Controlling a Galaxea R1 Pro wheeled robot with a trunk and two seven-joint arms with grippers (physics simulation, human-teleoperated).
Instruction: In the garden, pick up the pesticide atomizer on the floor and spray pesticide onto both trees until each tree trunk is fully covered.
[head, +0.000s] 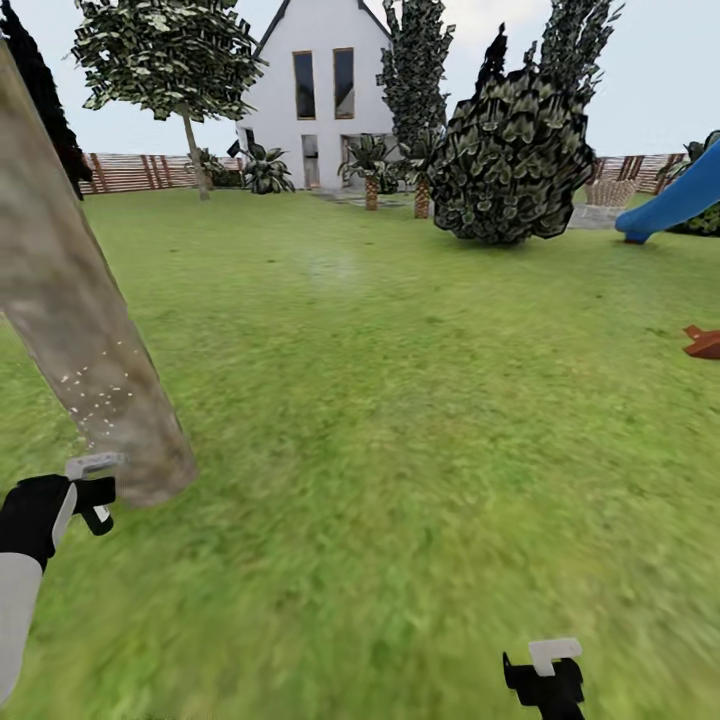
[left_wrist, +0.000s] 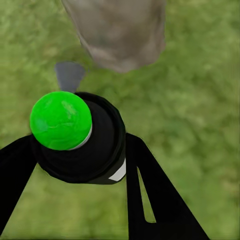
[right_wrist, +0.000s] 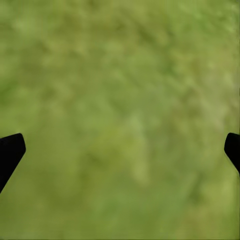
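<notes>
My left gripper (left_wrist: 80, 155) is shut on the pesticide atomizer (left_wrist: 95, 150), a dark bottle whose round top shows bright green, with a grey nozzle facing the tree trunk (left_wrist: 117, 30). In the head view that gripper (head: 95, 492) sits low on the left, close beside the base of the thick grey-beige trunk (head: 70, 300). Fine white specks of pesticide (head: 95, 395) speckle the bark just above it. A second tree (head: 192, 140) with a thin trunk stands far back by the fence. My right gripper (head: 545, 668) is open over bare grass (right_wrist: 120, 120).
A big dark bush (head: 512, 160) stands mid-right, with a blue slide (head: 675, 205) and a red-brown object (head: 704, 342) at the right edge. A white house (head: 320, 90), short palms (head: 371, 170) and a slatted fence (head: 135, 172) close the far side. Grass stretches ahead.
</notes>
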